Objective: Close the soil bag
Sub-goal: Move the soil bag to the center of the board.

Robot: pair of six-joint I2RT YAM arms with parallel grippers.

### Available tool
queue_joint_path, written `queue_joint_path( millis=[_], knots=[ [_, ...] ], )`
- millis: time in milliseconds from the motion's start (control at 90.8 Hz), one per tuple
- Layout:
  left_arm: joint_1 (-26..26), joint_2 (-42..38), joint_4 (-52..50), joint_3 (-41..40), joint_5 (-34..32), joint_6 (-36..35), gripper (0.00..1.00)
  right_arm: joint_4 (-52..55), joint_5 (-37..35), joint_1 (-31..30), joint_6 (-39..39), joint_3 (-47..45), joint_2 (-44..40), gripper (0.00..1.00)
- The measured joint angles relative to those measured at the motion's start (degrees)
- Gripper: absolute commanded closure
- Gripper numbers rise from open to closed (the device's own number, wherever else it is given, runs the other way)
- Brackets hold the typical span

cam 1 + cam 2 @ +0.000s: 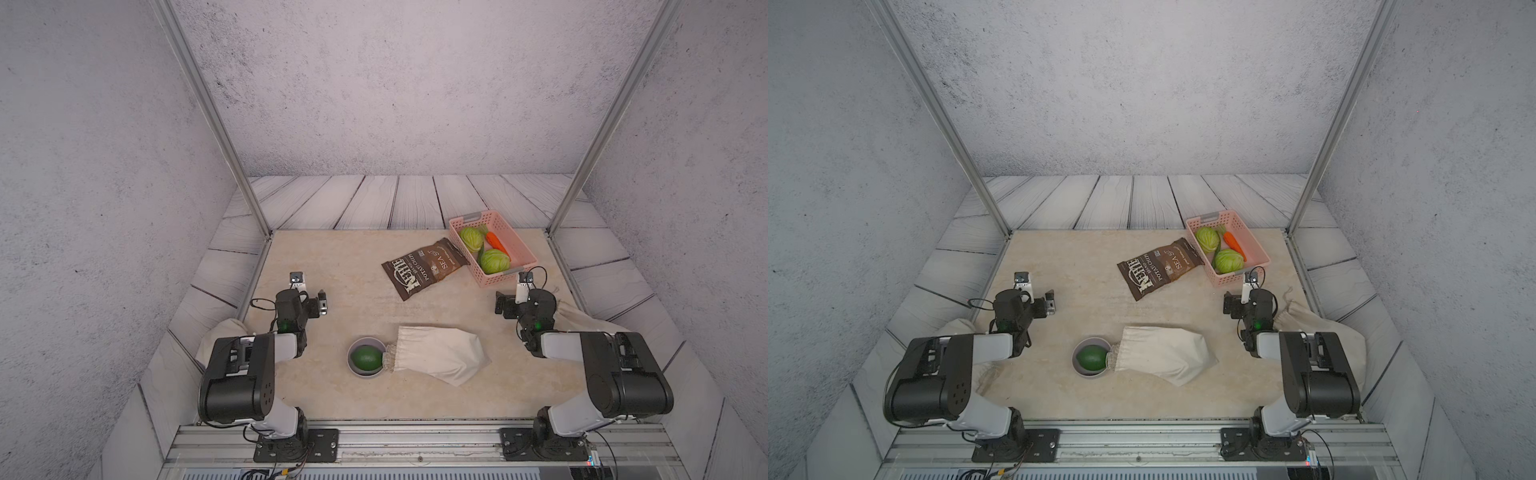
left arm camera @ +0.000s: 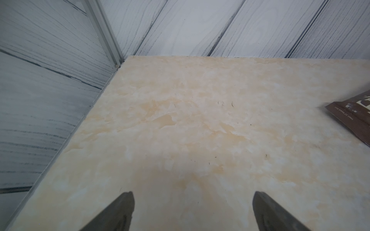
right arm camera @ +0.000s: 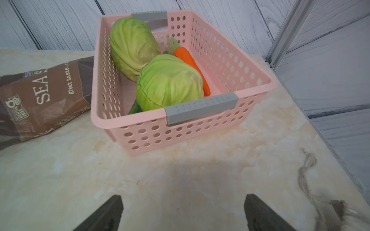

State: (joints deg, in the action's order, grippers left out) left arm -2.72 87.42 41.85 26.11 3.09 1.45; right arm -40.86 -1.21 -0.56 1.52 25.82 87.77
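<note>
Nearest the bases, the bag (image 1: 436, 353) lies flat on the table (image 1: 332, 395), behind both sets of fingers and between the two arms. Its gathered mouth touches the rim of a grey bowl (image 1: 363, 343) holding a green fruit (image 1: 365, 358). Only the top views show these. A pale sack (image 1: 220, 334) lies partly under the left arm and a second sack (image 1: 582, 320) partly under the right arm. The left gripper (image 1: 310, 293) hangs over bare table, its fingers (image 2: 122, 210) wide apart with nothing between them. Its wrist view gives only tabletop ahead and, off toward the right gripper's side, a corner of the chip bag (image 2: 352, 118). The right gripper (image 1: 512, 293) is spread just as wide and empty. Its wrist view adds frayed twine (image 3: 305, 172) on the table just outside one finger. Just ahead of the right fingers stands a pink basket (image 3: 200, 136), and that view shows two cabbages (image 3: 170, 82) and a carrot (image 3: 188, 58) in it close up. The chip bag lies flat ahead of the gap between the grippers, its far end at the basket's wall.
</note>
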Motion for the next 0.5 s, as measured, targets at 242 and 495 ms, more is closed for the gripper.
queue_joint_path(
  millis=[242, 495],
  knots=[
    [0.0, 0.0, 0.0, 0.0, 0.2, 0.0, 0.02, 0.0, 2.0, 1.8, 0.4, 0.0, 0.0, 0.01],
    [0.0, 0.0, 0.0, 0.0, 0.2, 0.0, 0.02, 0.0, 2.6, 1.8, 0.4, 0.0, 0.0, 0.01]
  ],
)
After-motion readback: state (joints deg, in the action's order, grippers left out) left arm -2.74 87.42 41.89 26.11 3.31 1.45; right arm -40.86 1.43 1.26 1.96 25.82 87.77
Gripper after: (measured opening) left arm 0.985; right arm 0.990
